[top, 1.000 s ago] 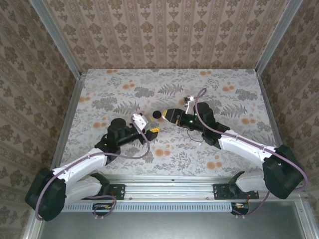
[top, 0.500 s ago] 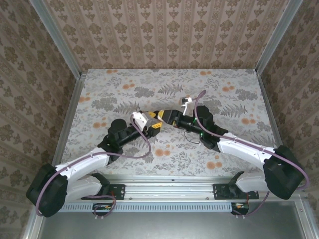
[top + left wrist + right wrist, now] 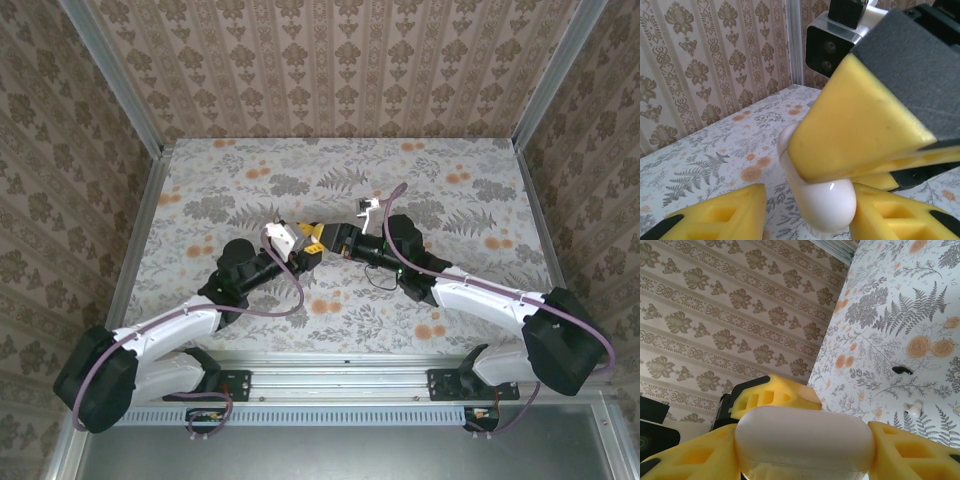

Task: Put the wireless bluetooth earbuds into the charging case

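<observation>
The white glossy charging case (image 3: 805, 435) sits crosswise between the yellow fingers of my right gripper (image 3: 805, 452), which is shut on it. In the top view the right gripper (image 3: 326, 238) and left gripper (image 3: 307, 252) meet tip to tip above mid-table. My left gripper (image 3: 807, 212) is open around the case (image 3: 827, 205). The case touches its right finger (image 3: 890, 220), and a gap stays beside the left finger (image 3: 720, 215). A tiny black piece (image 3: 902, 370), perhaps an earbud, lies on the table. I cannot tell whether the case lid is open.
A small white bit (image 3: 914, 407) lies on the floral table (image 3: 470, 200) near the black piece. A thin black cable (image 3: 385, 277) loops beside the right arm. Patterned walls close in the left, back and right sides.
The two grippers have closed the gap between them: the right one carried the case leftward, the left one rose toward it. The black round disc seen a second ago is now hidden behind them.
</observation>
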